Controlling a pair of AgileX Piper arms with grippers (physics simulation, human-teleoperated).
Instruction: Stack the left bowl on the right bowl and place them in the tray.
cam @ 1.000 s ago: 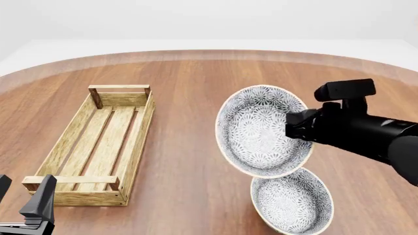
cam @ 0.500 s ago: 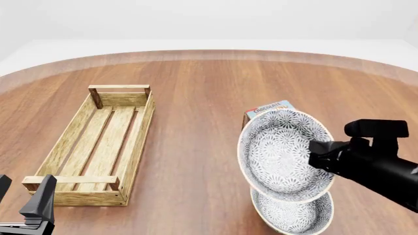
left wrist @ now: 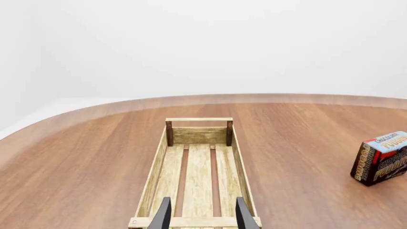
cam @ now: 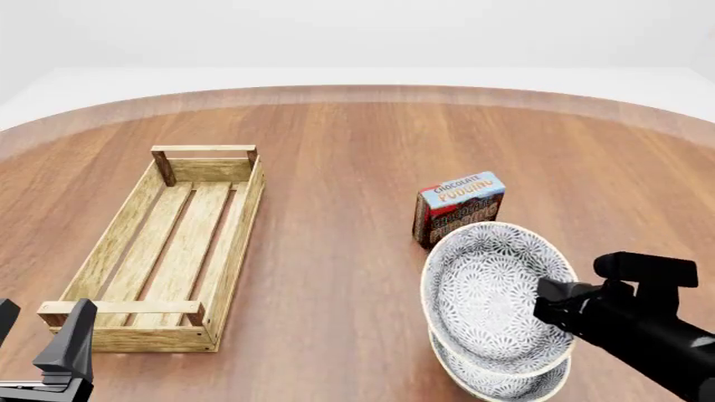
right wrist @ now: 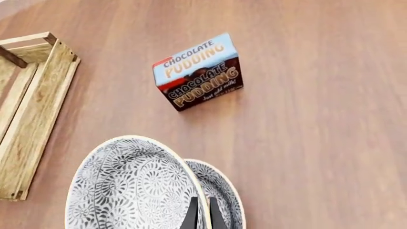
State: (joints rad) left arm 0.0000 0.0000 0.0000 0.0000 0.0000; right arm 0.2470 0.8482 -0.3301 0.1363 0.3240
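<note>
My right gripper (cam: 550, 306) is shut on the rim of the left bowl (cam: 490, 295), a grey-white floral bowl with a cream rim. It holds the bowl tilted, just above the matching right bowl (cam: 491, 386), which rests on the table at the near right. In the right wrist view the held bowl (right wrist: 127, 191) overlaps the lower bowl (right wrist: 224, 200), and the rim sits between the fingers (right wrist: 192, 215). The light-wood tray (cam: 240, 243) lies at the left with nothing in it. My left gripper (cam: 50, 360) is open and holds nothing at the tray's near end, as the left wrist view (left wrist: 203, 217) shows.
A chocolate pudding box (cam: 458, 205) stands upright just beyond the bowls, and it shows in the right wrist view (right wrist: 198, 71) and the left wrist view (left wrist: 381, 157). The tray's near bar (left wrist: 194, 222) lies between my left fingers' line of sight.
My right gripper has carried the left bowl down and nearer, from mid-air beside the right bowl to just over it. The pudding box came into view behind. The left arm has not moved.
</note>
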